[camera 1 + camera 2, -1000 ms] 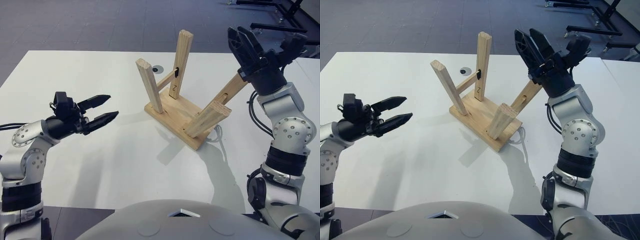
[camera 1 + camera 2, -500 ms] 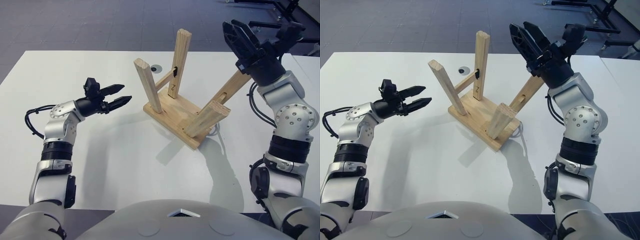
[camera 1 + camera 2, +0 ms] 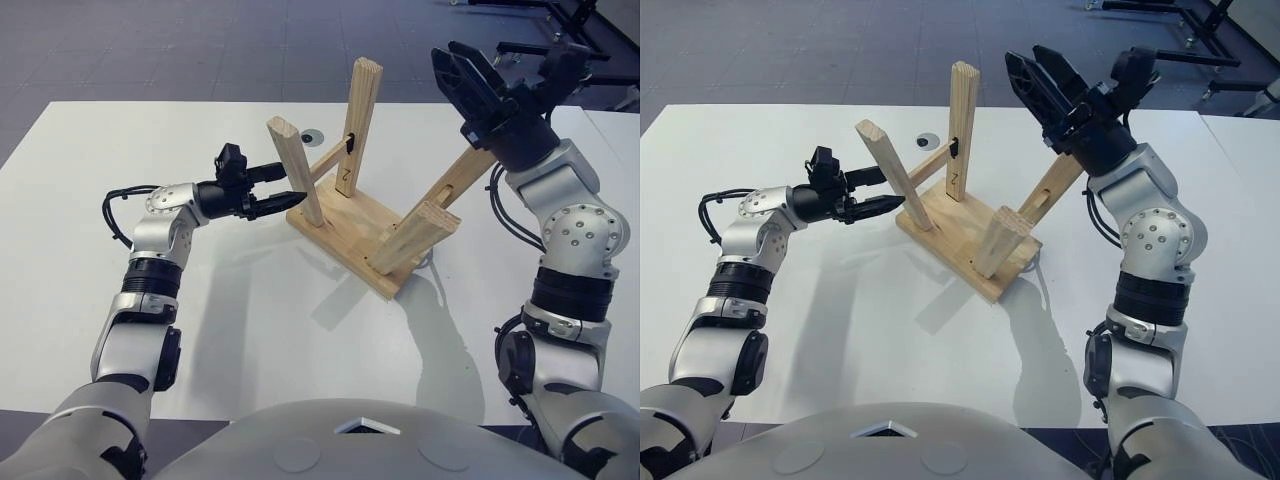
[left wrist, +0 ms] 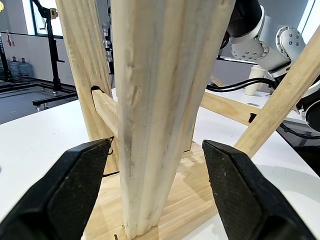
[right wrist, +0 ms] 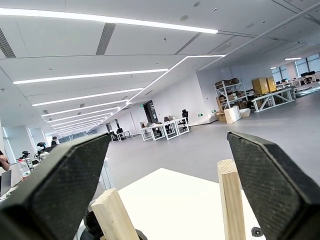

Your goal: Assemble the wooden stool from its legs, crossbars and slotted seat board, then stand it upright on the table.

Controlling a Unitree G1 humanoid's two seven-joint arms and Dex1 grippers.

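Note:
The wooden stool lies upside down on the white table (image 3: 250, 330), its seat board (image 3: 350, 228) flat and its legs pointing up. A crossbar (image 3: 331, 160) joins the left leg (image 3: 296, 168) to the tall back leg (image 3: 361, 120). My left gripper (image 3: 285, 186) is open, low beside the left leg; in the left wrist view its black fingers (image 4: 75, 192) stand on either side of that leg (image 4: 160, 100) without clamping it. My right gripper (image 3: 466, 78) is open and raised above the top of the slanted right leg (image 3: 455, 182), holding nothing. The front leg (image 3: 416, 236) leans toward me.
A small round disc (image 3: 317, 138) is set in the table behind the stool. A thin cable (image 3: 435, 262) lies by the seat board's right corner. Black metal frames (image 3: 545, 50) stand on the floor past the table's far right edge.
My left arm has swung right across the table until its open fingers straddle the stool's left leg. The right gripper has drifted slightly left above the right leg. The stool has not moved.

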